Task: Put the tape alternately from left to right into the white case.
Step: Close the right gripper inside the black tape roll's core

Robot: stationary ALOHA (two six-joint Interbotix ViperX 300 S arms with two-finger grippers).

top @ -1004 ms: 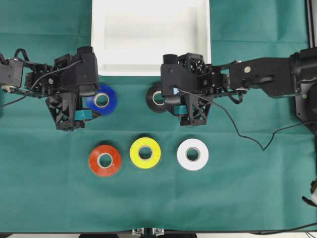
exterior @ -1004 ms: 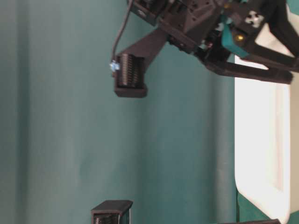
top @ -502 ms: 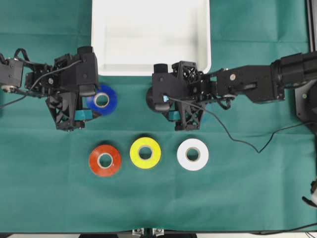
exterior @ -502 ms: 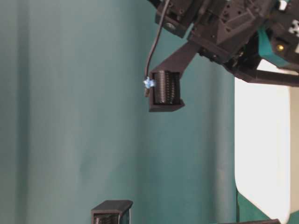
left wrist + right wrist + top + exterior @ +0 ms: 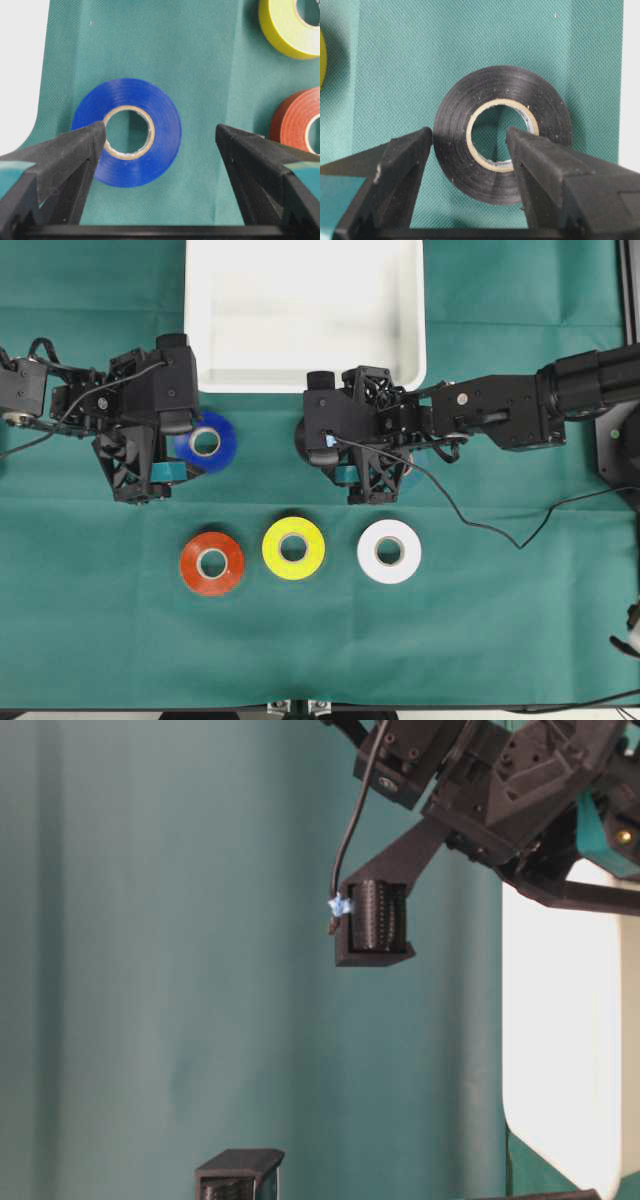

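Your right end effector hangs over the black ring-shaped roll of electrical tape with its fingers spread and nothing held: one finger shows at the roll's outer edge, the other across the pale core. Your left end effector is just as empty and wide above the blue ring-shaped roll of tape, one finger tip over the core, the other off to the side over bare cloth.

Both rolls lie flat on the green-clothed bench, just beside the near rim of the wide shallow white plastic case, which holds nothing yet. The red roll, yellow roll and white roll sit in a row nearer the front.

Judging from this, the pick has not begun. Before closing, choose your grip on purpose: either pinch one wall of the ring, one finger in the core and one outside, or straddle the whole roll. Lower until the tips are close to the cloth, so the low roll does not slip out. The black roll should probably go first, so keep the left arm clear of the case meanwhile.
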